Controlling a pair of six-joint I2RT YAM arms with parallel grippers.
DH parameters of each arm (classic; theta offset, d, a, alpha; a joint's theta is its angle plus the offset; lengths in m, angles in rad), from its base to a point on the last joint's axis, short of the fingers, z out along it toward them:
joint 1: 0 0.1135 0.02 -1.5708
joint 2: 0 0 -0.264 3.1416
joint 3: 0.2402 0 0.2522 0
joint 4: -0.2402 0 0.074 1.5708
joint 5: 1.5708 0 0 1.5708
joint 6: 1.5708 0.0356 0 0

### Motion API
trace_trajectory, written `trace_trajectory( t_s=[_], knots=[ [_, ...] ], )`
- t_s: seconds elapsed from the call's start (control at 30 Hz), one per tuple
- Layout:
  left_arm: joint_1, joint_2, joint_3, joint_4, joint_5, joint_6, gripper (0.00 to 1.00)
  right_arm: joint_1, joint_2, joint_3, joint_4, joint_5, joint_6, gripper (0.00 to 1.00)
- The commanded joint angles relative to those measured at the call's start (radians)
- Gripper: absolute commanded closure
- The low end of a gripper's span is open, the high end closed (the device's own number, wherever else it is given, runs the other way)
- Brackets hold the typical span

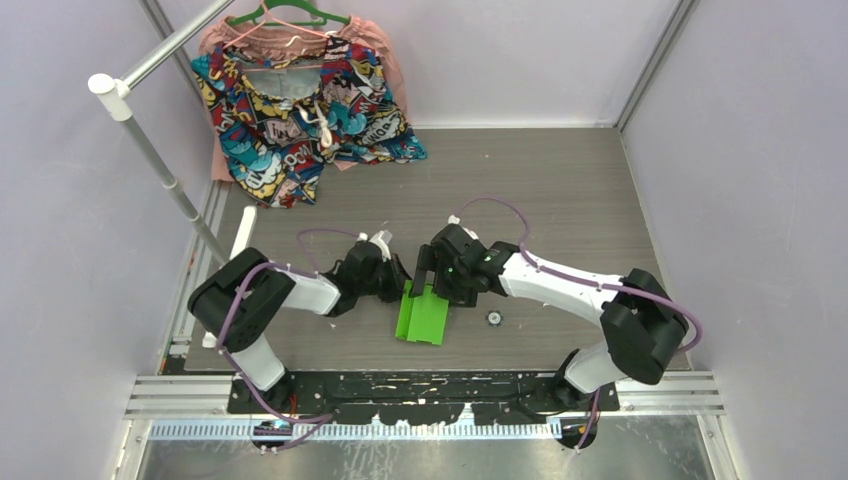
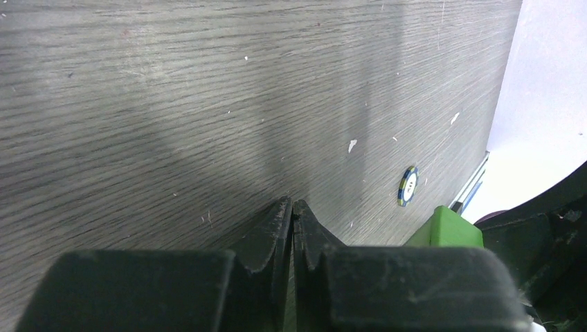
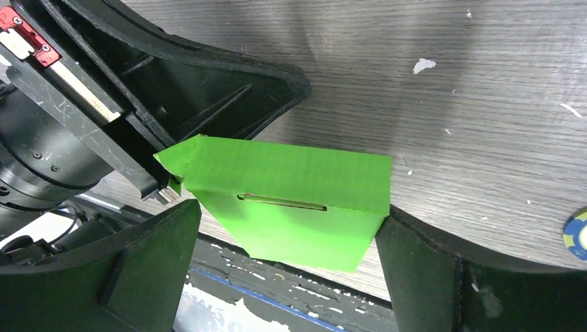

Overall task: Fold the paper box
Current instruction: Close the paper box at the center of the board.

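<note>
Folding the paper box (image 1: pixel 424 314): partly creased, flaps left to close.

The box (image 3: pixel 291 200) lies on the desk (image 1: pixel 580 200) near the small blue-rimmed chip (image 1: pixel 493 318), on the chip's left-arm side. One panel is creased over and shows a slot, and a corner flap stands up. The box stands up but looks unclosed, so I judge that shaping and tucking remain. The right gripper (image 3: pixel 287 214), on that same side of the chip, has its jaws spread wide astride the box without clamping it. The left gripper (image 2: pixel 292 207), beyond the box from the chip, has its jaws all but closed with nothing seen between them. Count: one box, one chip, two grippers, one patterned garment (image 1: pixel 300 110) on one pink hanger (image 1: pixel 285 15), well apart from the chip.
</note>
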State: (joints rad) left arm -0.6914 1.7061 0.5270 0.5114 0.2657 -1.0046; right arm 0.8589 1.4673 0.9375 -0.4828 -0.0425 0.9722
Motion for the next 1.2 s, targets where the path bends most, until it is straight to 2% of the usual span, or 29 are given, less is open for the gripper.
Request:
trace_trajectory(
  t_s=[0.0,0.07,0.37,0.73,0.87,1.17],
  knots=[
    [0.006,0.090,-0.054,-0.369,-0.131,0.110,0.92,-0.009,-0.059,-0.038,0.193,-0.076,0.021,0.00],
    [0.006,0.099,-0.046,-0.369,-0.127,0.112,0.92,-0.022,-0.050,-0.064,0.266,-0.150,0.024,0.00],
    [0.006,0.128,-0.036,-0.369,-0.121,0.116,0.93,-0.040,-0.062,-0.155,0.468,-0.229,0.077,0.00],
    [0.005,0.166,-0.015,-0.378,-0.119,0.124,0.93,-0.061,-0.152,-0.242,0.495,-0.226,0.067,0.00],
    [0.006,0.175,-0.007,-0.390,-0.122,0.126,0.93,-0.068,-0.154,-0.274,0.547,-0.250,0.065,0.00],
    [0.005,0.190,0.013,-0.414,-0.128,0.126,0.94,-0.077,-0.186,-0.315,0.543,-0.240,0.051,0.00]
  ],
)
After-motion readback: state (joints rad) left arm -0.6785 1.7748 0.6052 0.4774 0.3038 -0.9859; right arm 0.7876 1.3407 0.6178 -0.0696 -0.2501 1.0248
